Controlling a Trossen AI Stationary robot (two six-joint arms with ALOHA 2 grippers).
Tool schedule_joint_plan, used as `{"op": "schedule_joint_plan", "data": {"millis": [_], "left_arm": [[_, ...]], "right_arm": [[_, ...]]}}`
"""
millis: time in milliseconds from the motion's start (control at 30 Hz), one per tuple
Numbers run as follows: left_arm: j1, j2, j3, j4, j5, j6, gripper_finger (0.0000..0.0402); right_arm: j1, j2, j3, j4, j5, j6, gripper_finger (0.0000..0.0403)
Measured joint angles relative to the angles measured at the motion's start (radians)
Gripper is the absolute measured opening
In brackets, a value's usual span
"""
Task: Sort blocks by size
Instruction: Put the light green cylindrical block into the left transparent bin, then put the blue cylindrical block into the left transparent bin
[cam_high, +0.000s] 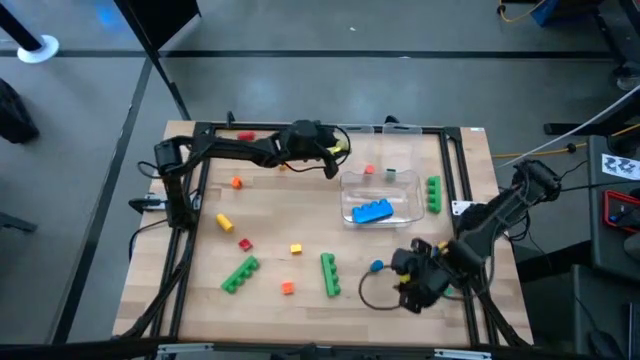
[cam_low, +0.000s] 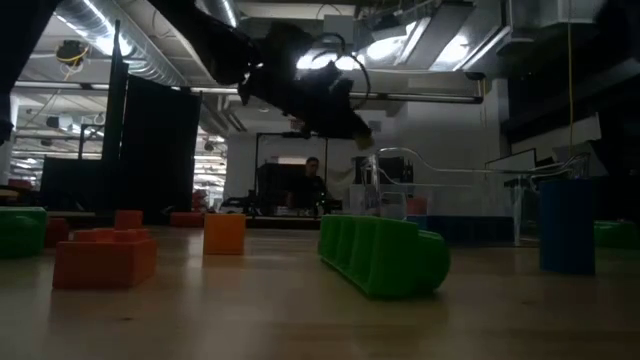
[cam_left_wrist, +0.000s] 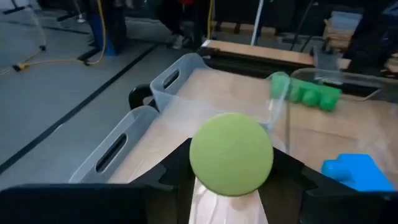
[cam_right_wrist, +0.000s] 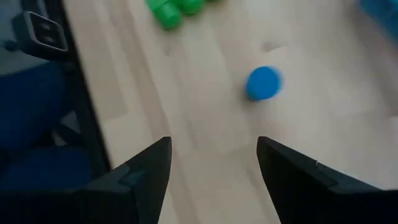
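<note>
My left gripper (cam_high: 333, 165) hangs above the table by the far left corner of the clear tray (cam_high: 410, 203) and is shut on a light green cylinder (cam_left_wrist: 231, 154). The tray holds a blue brick (cam_high: 372, 211). A green bar (cam_high: 433, 193) lies just right of the tray. My right gripper (cam_high: 412, 287) is open and empty, low over the near right of the table. A blue cylinder (cam_right_wrist: 263, 83) stands on the wood ahead of its fingers. More blocks lie scattered on the table's left and middle. My left gripper pinches the green cylinder by its round side (cam_left_wrist: 200, 163) between its two fingers. The cylinder's flat round end faces the wrist camera. It is lifted clear, above the tray's rim (cam_left_wrist: 155, 99).
A green studded bar (cam_high: 329, 274) and a green brick (cam_high: 239, 274) lie near the front. Small red, orange and yellow pieces (cam_high: 245, 243) lie on the left half. A dark frame (cam_high: 460, 160) rims the table. A person sits in the room beyond (cam_low: 312, 180).
</note>
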Motion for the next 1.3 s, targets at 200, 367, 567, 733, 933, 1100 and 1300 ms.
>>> {"op": "schedule_joint_plan", "data": {"millis": [200, 367, 567, 733, 933, 1100, 1300], "left_arm": [[0.013, 0.064, 0.0, 0.06, -0.008, -0.003, 0.016], [0.013, 0.077, -0.001, 0.05, -0.012, -0.004, 0.0163], [0.005, 0.048, -0.001, 0.046, -0.011, -0.069, 0.0165], [-0.012, 0.023, 0.0, 0.013, -0.01, -0.101, 0.0166], [-0.032, -0.01, 0.0, -0.031, -0.002, -0.073, 0.0166], [-0.049, -0.017, 0.0, -0.036, -0.003, -0.078, 0.0166], [-0.071, -0.046, -0.001, -0.077, 0.001, -0.075, 0.0166]], "right_arm": [[0.056, 0.008, -0.155, 0.189, 0.107, 0.141, 0.0239], [0.063, 0.008, -0.252, 0.3, 0.155, 0.204, 0.0239], [0.07, 0.044, -0.293, 0.307, 0.264, 0.205, 0.0239], [0.069, 0.126, -0.292, 0.334, 0.289, 0.196, 0.0239], [0.068, 0.244, -0.292, 0.378, 0.377, 0.176, 0.0239], [0.067, 0.31, -0.292, 0.415, 0.461, 0.173, 0.0239], [0.065, 0.369, -0.291, 0.47, 0.56, 0.173, 0.0238]]}}
